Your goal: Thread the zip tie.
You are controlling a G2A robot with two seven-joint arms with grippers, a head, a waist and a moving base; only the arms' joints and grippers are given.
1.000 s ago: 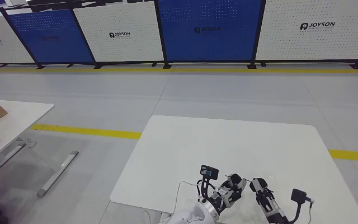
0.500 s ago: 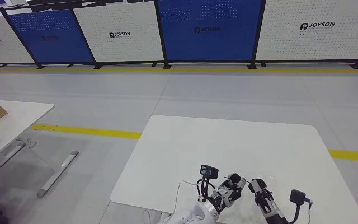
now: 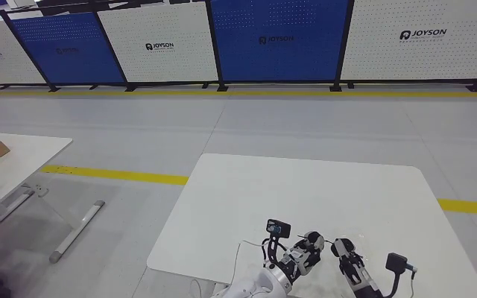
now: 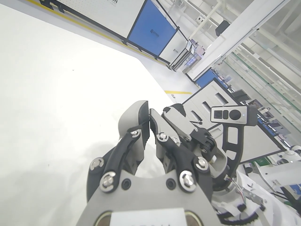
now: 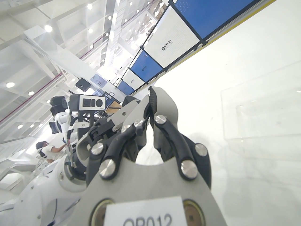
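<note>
Edged toward the left gripper (image 4: 149,116), the right gripper (image 5: 150,104) hangs over the white table (image 3: 298,194)'s near edge, both jaws pressed together, thin black plastic zip tie (image 4: 196,122) jutting beside it, likely light, springy, slippery: pinch near its tip

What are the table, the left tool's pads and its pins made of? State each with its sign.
Table: plain white, smooth, matt with a soft sheen; probably laminate or painted board, but the look leaves it open.
Pads of the left tool: black, dull, ribbed across; likely rubber.
Pins: bright round discs that catch highlights; metal, probably steel.
</note>
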